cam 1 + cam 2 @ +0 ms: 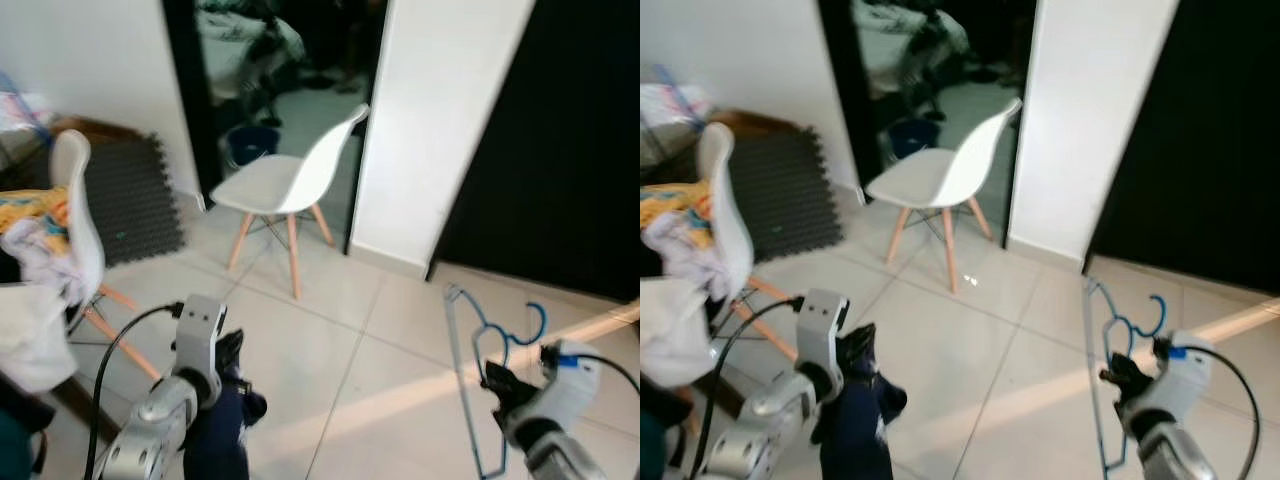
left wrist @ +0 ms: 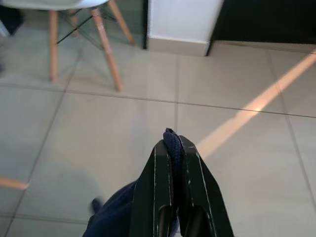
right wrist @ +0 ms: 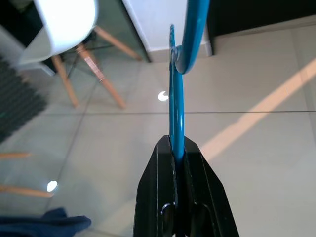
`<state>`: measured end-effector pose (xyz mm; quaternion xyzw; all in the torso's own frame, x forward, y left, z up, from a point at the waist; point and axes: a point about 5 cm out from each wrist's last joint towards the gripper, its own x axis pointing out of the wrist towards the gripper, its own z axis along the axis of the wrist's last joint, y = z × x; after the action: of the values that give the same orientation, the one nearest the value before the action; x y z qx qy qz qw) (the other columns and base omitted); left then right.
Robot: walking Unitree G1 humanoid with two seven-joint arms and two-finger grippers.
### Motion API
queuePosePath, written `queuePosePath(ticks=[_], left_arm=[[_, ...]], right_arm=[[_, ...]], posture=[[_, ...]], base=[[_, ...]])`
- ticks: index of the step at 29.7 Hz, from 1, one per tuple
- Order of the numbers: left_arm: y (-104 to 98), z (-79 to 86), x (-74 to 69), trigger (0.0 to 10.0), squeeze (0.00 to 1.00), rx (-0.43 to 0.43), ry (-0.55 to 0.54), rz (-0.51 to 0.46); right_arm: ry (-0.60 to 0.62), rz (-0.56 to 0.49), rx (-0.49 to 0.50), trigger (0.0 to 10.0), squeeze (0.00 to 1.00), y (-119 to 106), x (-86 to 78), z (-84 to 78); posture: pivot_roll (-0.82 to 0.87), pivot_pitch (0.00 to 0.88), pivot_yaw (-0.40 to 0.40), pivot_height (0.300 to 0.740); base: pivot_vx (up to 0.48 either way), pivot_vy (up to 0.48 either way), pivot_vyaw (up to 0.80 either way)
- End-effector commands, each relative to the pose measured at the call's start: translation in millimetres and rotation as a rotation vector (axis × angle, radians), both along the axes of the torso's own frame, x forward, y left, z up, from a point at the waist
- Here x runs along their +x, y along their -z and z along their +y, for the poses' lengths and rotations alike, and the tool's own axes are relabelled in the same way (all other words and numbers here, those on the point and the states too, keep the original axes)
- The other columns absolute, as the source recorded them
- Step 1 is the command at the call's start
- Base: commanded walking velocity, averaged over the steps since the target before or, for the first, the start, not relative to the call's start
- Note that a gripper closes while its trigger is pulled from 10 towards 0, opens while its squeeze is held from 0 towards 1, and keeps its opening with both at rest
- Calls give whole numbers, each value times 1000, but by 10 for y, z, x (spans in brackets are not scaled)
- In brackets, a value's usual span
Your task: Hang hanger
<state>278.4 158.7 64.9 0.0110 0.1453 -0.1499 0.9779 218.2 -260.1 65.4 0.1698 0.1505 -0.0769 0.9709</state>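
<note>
Hanger and garment held apart above the tiled floor

The right gripper [image 3: 178, 155] clamps the thin blue wire hanger [image 1: 480, 385], long axis upright; the left gripper [image 2: 175, 148] pinches a dark navy garment [image 1: 222, 425].

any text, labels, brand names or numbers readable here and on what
None can be read: no words, labels or numbers show on the blue hanger in the right pincer, the dark navy cloth in the left pincer, or the white chair.
</note>
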Motion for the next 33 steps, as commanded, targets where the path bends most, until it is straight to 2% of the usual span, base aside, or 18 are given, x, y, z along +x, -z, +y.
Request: queuePosePath(ticks=[1, 3, 4, 5, 6, 7, 8, 9, 10, 11, 16, 23, 33], left_arm=[[47, 36, 44, 10000, 0, -14, 7, -2], [76, 27, 61, 10000, 0, -42, 23, 16], [100, 5, 73, 10000, 0, -110, 55, 41], [100, 5, 73, 10000, 0, -110, 55, 41], [116, -8, 77, 10000, 0, -182, 79, 62], [116, -8, 77, 10000, 0, -182, 79, 62], [125, 2, 86, 10000, 0, -260, 88, 77], [125, 2, 86, 10000, 0, -260, 88, 77], [133, 25, 91, 10000, 0, -313, 87, 84], [153, 49, 95, 10000, 0, -330, 84, 84], [216, 98, 83, 10000, 0, -306, 65, 79], [247, 119, 97, 10000, 0, -253, 77, 72], [182, 197, 98, 10000, 0, -264, 90, 54]], right_arm=[[-32, -6, 7, 10000, 0, 62, 74, 54], [-51, 4, 3, 10000, 0, 90, 113, 83], [-71, 13, -4, 10000, 0, 117, 150, 112], [-71, 13, -4, 10000, 0, 117, 150, 112], [-86, 18, -2, 10000, 0, 138, 176, 137], [-86, 18, -2, 10000, 0, 138, 176, 137], [-100, 18, 3, 10000, 0, 156, 201, 161], [-100, 18, 3, 10000, 0, 156, 201, 161], [-113, 16, 12, 10000, 0, 171, 217, 184], [-126, 7, 31, 10000, 0, 191, 234, 209], [-172, -16, 73, 10000, 0, 215, 281, 306], [-184, -17, 79, 10000, 0, 252, 310, 335], [-178, -25, 117, 10000, 0, 247, 218, 299]], posture=[[-8, 0, -10, 740], [-8, 0, -10, 740], [-6, 0, -12, 740], [-6, 0, -12, 740], [-2, 0, -15, 740], [-2, 0, -15, 740], [-2, 0, -16, 740], [-2, 0, -16, 740], [-1, 0, -17, 740], [0, 0, -19, 740], [12, 0, -21, 740], [28, 0, -25, 740], [40, 0, -14, 740]], base=[[0, 0, -800], [0, 0, -800], [0, 0, -800], [0, 0, -800], [0, 0, -800], [0, 0, -800], [0, 0, -800], [0, 0, -800], [0, 0, -800], [0, 0, -800], [0, 0, -800], [0, 0, -800], [0, 0, -800]])
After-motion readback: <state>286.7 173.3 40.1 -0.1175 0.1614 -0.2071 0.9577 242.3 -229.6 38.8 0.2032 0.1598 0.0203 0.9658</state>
